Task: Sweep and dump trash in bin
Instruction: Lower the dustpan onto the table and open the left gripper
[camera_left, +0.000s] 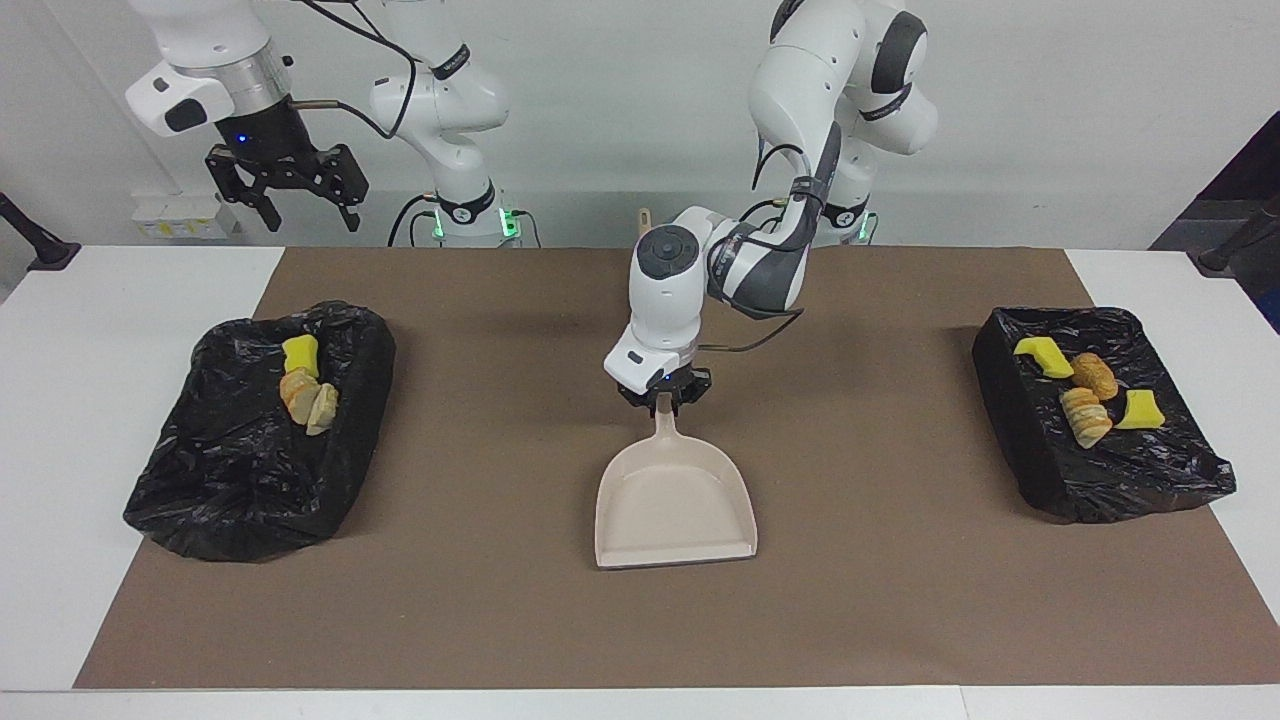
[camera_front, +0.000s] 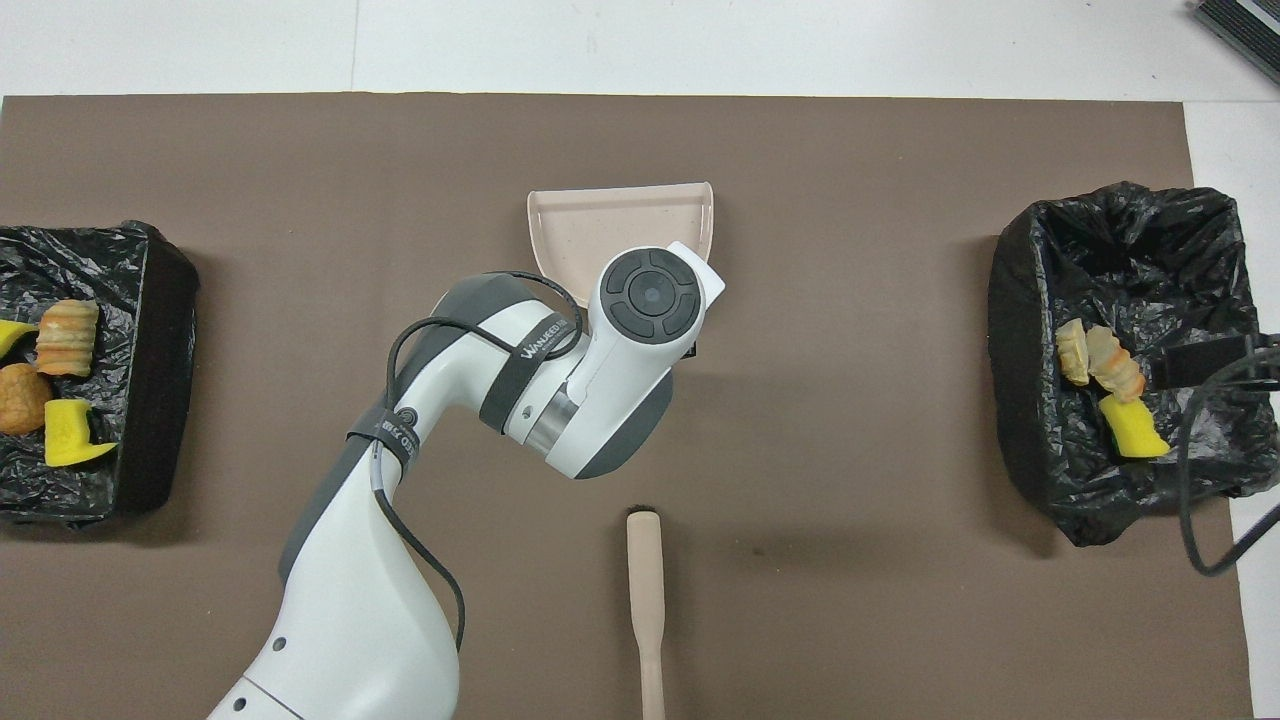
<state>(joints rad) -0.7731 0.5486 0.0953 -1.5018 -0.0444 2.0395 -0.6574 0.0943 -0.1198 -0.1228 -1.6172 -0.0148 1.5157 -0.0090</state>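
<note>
Now the left gripper (camera_left: 664, 398) pinches the beige plastic dustpan (camera_left: 676, 505) by its handle at frame centre; the right gripper (camera_left: 283, 188) hangs wide open, upper left

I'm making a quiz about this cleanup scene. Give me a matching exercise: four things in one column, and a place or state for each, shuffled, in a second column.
Things:
1. dustpan
2. brush
3. left gripper
4. right gripper

Places or states:
A. open, raised near the right arm's end of the table
B. empty, in the middle of the brown mat
C. shut on the dustpan's handle
D. lying on the mat, nearer to the robots than the dustpan

Pairs: 1-B, 2-D, 3-C, 4-A
</note>
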